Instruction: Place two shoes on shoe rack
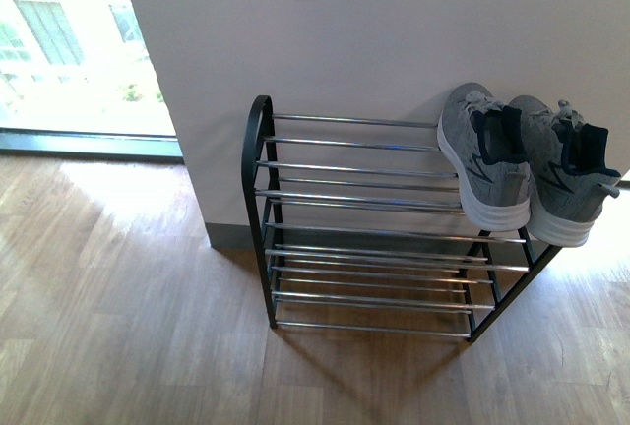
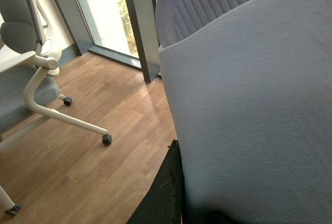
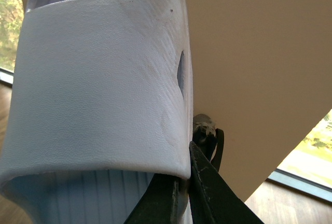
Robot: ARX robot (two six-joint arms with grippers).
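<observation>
The right end effector is clamped on the edge of a pale slide, so the slide hangs up off the floor. The left end effector seems to pinch a second slide the same way. Two grey sneakers already sit side by side on the top shelf of the shoe rack, heels toward us, leaving room beside them.
</observation>
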